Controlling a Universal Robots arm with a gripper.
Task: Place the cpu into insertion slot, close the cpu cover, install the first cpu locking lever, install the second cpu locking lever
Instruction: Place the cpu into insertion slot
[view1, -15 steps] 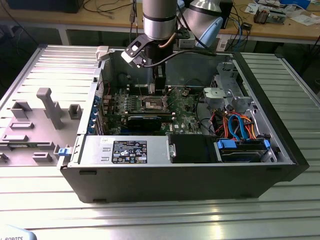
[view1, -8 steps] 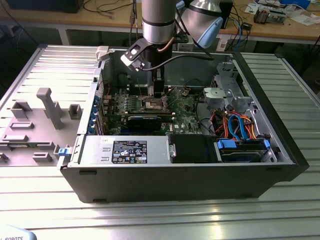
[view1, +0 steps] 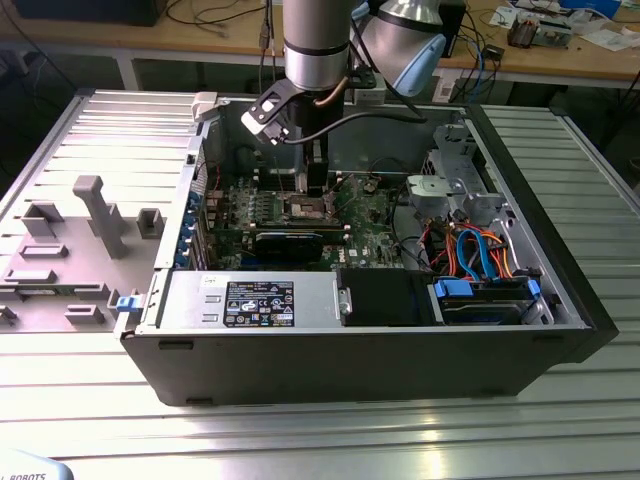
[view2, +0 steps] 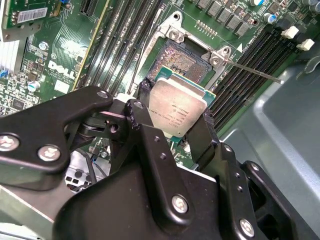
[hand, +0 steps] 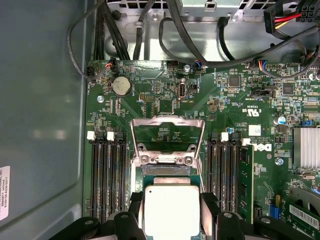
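Observation:
My gripper (view2: 176, 106) is shut on the cpu (view2: 172, 117), a square chip with a silver top, gripped by two opposite edges between black fingers (view2: 144, 92). The chip hangs tilted just above the insertion slot (view2: 187, 62), whose dark pin field partly shows past it. In the first wrist view the cpu (hand: 171, 215) sits between the fingers (hand: 210, 205), with the cpu cover (hand: 167, 121) swung open behind the slot (hand: 165, 171). A thin metal lever (view2: 252, 70) sticks out beside the socket. In the exterior view the gripper (view1: 316, 190) is down inside the case over the slot (view1: 305, 208).
Long black memory slots (hand: 107, 175) flank the socket on both sides. Cables (hand: 125, 30) run along the case wall beyond the board. A black card (view1: 290, 240) lies across the board, and the power supply (view1: 250, 300) and drive cage (view1: 480, 300) fill the case's near side.

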